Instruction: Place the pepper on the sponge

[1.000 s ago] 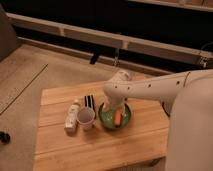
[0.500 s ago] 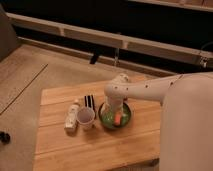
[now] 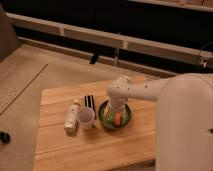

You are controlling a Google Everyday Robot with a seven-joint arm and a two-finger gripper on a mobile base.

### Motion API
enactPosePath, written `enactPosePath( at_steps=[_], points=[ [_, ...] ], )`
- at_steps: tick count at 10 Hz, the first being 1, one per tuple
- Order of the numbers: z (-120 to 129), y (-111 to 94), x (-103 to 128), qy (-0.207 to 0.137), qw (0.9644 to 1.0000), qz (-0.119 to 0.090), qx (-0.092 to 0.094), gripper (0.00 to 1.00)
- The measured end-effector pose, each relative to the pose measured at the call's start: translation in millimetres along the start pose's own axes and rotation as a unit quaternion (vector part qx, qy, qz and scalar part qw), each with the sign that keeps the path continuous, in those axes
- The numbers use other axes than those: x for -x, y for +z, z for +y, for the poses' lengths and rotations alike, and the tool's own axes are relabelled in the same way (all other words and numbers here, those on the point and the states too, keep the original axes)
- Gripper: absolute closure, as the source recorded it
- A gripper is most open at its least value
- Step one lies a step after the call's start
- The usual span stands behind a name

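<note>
A pale wooden slatted tabletop [image 3: 65,150] fills the lower middle of the view, its long side running from 9 o'clock to 3 o'clock. The bulky white robot arm [image 3: 145,90] comes in from the 3 o'clock side, reaches across the tabletop's far right part and bends down at a rounded wrist. Below that wrist, just right of the tabletop's centre, sits a round green bowl [image 3: 103,116]. At 9 o'clock from the bowl, well over to the left, a white plastic bottle [image 3: 72,116] lies on its side with its length pointing from 12 to 6 o'clock. Between the bottle and the bowl a small white cup [image 3: 86,118] stands upright, just beside the bowl's rim. At 12 o'clock from the cup, and at about 10 o'clock from the bowl, lies a black-and-white striped block [image 3: 89,101]. The white end effector [image 3: 116,111] hangs straight down into the bowl with its fingers partly open. The small slender orange-red pepper [image 3: 117,119] lies inside the bowl, toward its 5 o'clock side, right under the end effector; whether the fingers touch it cannot be told.
</note>
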Motion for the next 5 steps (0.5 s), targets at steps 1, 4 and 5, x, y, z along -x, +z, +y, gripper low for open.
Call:
enactPosePath(
  at_steps=[1,4,5],
  points=[
    [-1.6,2.5,-0.2,0.001,1.0,0.004,-0.002,0.35],
    [-1.1,10.8,-0.7,-0.005,0.9999,0.015,-0.002,0.46],
    [0.0,11.7,-0.6,-0.008,0.9998,0.016,0.0,0.53]
  ],
)
